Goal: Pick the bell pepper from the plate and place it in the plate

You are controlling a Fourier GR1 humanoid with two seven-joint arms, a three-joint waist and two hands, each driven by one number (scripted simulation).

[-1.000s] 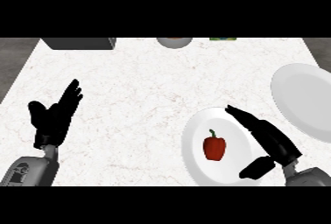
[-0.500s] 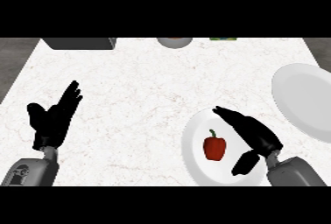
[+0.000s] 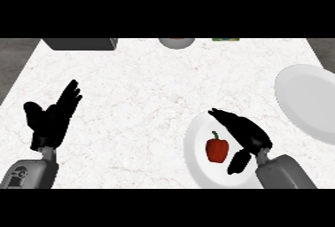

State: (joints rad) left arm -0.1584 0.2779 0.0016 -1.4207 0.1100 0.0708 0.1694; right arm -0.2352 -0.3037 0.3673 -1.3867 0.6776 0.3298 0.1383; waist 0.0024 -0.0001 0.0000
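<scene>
Your right robot hand (image 3: 243, 131), fingers extended and holding nothing, hovers just right of the red bell pepper (image 3: 216, 149) lying on the near white plate (image 3: 196, 164); your left robot hand (image 3: 51, 117) rests open at the worktop's (image 3: 150, 88) left.

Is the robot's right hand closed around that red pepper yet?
No. The right hand is open beside the bell pepper, which lies on its plate.

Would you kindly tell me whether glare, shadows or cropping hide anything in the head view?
In the head view lighting is even, with no glare; the red bell pepper shows clearly on its plate; the second plate is cropped at the right edge; things along the counter's far edge are cut off.
</scene>
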